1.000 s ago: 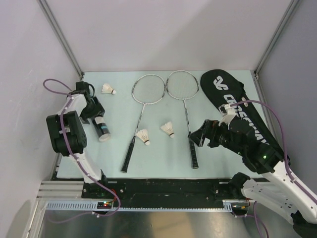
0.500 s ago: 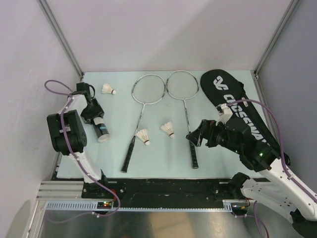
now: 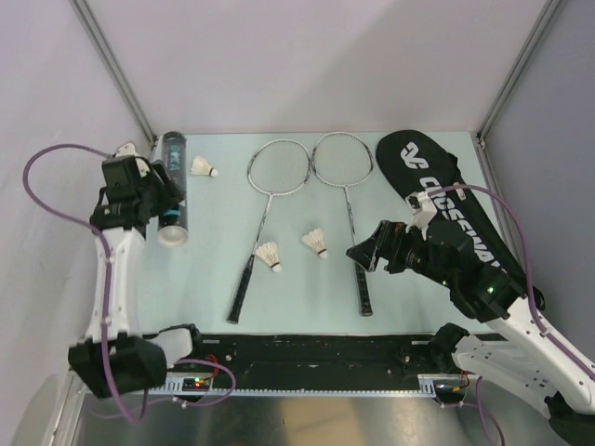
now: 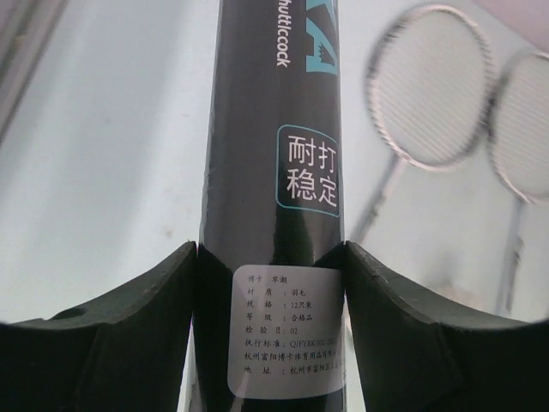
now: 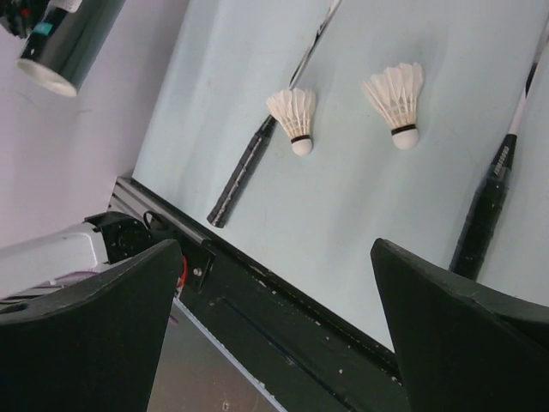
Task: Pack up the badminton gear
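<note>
The left gripper [image 3: 165,203], at 9 o'clock on the pale table [image 3: 214,288], is clamped around the black tube [image 4: 273,172]. Both fingers [image 4: 129,343] press against the tube's sides, flanking a white label. The tube runs from 12 to 6 o'clock, with its pale-rimmed end nearest the arms. At 1 o'clock from the tube's middle, near its far end, lies the first shuttlecock [image 3: 204,168]. The two rackets lie side by side at the centre, heads toward 12 o'clock and handles toward 6. The left racket [image 3: 263,216] slants slightly, while the right racket [image 3: 350,212] runs straighter. Between them lie the second shuttlecock [image 3: 270,255], just beside the top of the left racket's handle, and the third shuttlecock [image 3: 316,242]. The right gripper [image 3: 365,253] hangs over the top of the right racket's handle, its jaws spread wide and holding nothing. The racket bag [image 3: 418,167] lies at 2 o'clock and runs toward 4 o'clock beneath the right arm.
</note>
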